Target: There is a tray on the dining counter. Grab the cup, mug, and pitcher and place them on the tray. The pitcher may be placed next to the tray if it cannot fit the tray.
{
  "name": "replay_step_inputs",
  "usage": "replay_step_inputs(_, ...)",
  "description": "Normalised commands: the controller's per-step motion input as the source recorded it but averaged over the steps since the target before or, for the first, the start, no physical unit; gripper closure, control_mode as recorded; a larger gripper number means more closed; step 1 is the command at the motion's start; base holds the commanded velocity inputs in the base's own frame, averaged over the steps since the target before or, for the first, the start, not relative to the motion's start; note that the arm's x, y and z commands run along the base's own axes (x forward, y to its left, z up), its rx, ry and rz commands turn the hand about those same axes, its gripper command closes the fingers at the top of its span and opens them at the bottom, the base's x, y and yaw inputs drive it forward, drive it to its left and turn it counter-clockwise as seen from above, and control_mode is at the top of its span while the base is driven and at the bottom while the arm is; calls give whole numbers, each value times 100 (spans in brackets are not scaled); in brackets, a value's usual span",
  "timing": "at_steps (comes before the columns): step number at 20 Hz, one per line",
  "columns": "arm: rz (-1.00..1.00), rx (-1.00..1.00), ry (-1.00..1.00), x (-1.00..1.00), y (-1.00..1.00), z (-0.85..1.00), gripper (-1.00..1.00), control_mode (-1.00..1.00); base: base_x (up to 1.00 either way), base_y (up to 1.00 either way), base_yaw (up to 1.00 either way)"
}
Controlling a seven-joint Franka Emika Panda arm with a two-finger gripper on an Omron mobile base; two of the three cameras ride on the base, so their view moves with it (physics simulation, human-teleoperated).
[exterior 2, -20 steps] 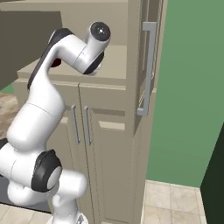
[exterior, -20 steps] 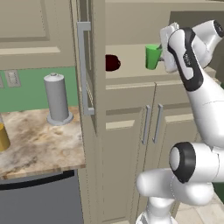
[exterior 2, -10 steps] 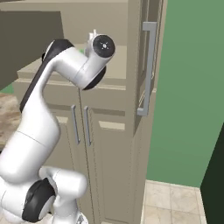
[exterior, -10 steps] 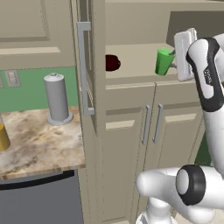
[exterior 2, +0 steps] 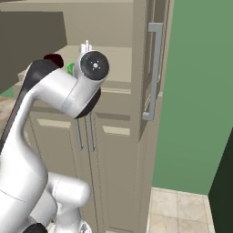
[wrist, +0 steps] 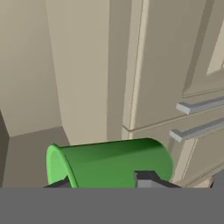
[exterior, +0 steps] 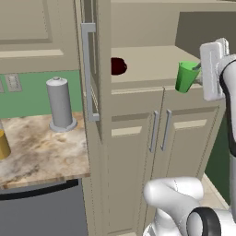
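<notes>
Left base view, cup: the green cup [exterior: 186, 76] hangs clear of the beige shelf, out past its front edge, tilted a little, with the white hand touching its right side.
Left base view, jaws: the gripper [exterior: 198, 76] reaches in from the right; its jaws stand partly apart, closed on the cup's rim and wall.
Left base view, mug: the dark red mug [exterior: 118, 66] sits back on the shelf [exterior: 147, 73], just beside the open tall door [exterior: 94, 78], well apart from the cup.
Left base view, pitcher: a yellow-orange pitcher [exterior: 3, 144] shows at the left edge, standing on the marbled surface [exterior: 41, 154].
Left base view, rest: a grey paper towel roll on a holder stands upright on the same surface, near the door.
Right base view, arm: the white arm covers most of the shelf; a sliver of green cup [exterior 2: 70, 68] and a bit of the mug [exterior 2: 53, 60] peek out to its left.
Hand view, cup: the cup [wrist: 109, 164] lies across the lower frame, open rim to the left.
Hand view, jaws: dark fingertips [wrist: 148, 178] press against the cup's lower wall; cabinet doors with bar handles [wrist: 199, 118] lie beyond.
</notes>
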Motion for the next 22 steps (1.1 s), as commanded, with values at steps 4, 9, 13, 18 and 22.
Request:
replay_step_inputs(4,0,-1,1,-68,0,-5,100,-100,0,0,0)
replay_step_inputs(9,0,-2,3,-39,0,-3,100,-100,0,0,0)
replay_step_inputs(13,0,-5,5,-13,1,-1,100,-100,0,0,0)
replay_step_inputs(18,0,-4,6,-4,0,0,100,-100,0,0,0)
replay_step_inputs(22,0,-1,3,-2,0,0,100,-100,0,0,0)
